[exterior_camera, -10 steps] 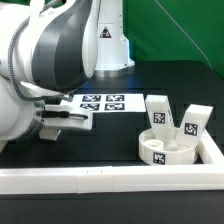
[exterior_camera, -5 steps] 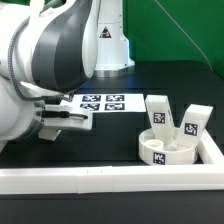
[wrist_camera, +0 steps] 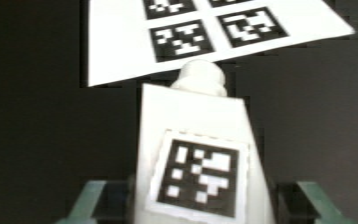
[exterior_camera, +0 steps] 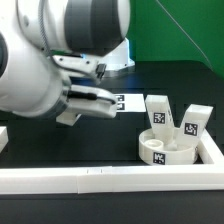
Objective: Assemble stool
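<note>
1. Looking through the wrist view, you see a stool leg (wrist_camera: 199,150), white with a black-and-white tag, standing between the fingers (wrist_camera: 202,196); one finger sits on each side of it, spread to about its width. Contact cannot be confirmed from either view.
2. Beyond that leg lies the marker board (wrist_camera: 202,38) on the black surface (wrist_camera: 34,130); the leg's narrow tip overlaps the board's near edge in the wrist view.
3. In the exterior view, the arm (exterior_camera: 55,55) fills the upper part of the exterior view's left, and the leg between the fingers is partly hidden behind the arm.
4. You find the round seat disc (exterior_camera: 165,148) at about 4 o'clock in the exterior view, tucked against the white border rails (exterior_camera: 110,177).
5. Two further legs (exterior_camera: 157,112) (exterior_camera: 193,122) stand tilted at the disc's far rim, one at 11 o'clock of it, one at 1 o'clock.
6. A tag (exterior_camera: 160,157) faces you on the disc's front wall.
</note>
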You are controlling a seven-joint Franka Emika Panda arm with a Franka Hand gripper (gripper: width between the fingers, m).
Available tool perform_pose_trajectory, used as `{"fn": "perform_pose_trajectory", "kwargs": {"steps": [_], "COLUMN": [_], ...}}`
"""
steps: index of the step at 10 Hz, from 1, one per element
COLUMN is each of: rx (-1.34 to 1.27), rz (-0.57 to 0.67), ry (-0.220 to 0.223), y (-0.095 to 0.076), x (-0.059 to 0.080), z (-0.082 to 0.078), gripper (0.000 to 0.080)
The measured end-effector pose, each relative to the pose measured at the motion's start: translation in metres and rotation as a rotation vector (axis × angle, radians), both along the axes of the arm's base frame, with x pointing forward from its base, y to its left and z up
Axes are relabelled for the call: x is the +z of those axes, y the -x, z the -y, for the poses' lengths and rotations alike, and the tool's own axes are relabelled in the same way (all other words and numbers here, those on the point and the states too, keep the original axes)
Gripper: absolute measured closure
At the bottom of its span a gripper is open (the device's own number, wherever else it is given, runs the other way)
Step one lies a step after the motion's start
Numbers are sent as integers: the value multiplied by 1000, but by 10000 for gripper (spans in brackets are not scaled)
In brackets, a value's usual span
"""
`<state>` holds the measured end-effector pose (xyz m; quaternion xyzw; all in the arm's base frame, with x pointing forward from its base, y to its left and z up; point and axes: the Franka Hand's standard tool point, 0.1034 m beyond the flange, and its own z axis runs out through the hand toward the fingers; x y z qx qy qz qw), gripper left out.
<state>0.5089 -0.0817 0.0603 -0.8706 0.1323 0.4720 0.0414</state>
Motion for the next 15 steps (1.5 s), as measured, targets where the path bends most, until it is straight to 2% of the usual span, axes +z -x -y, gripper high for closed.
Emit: {"fn": "perform_pose_trajectory", "kwargs": {"steps": [3,5,6,9,10,11,13,14,15], "rx": [0,9,4,16,19,22,25,35,55], "rz": [43,216,270,461,514,602,712,793,854], "ry": [9,50,65,83,86,108,133,154,162], "y": [-2,-19,-18,-39,-39,-44,-48,-55,-60], "x": [-7,-10,-4,37,47,43,43,43,47], "z": [5,5,0,-22,-28,-27,-28,-29,-43], "gripper": [475,475,475,475,475,475,475,475,475]}}
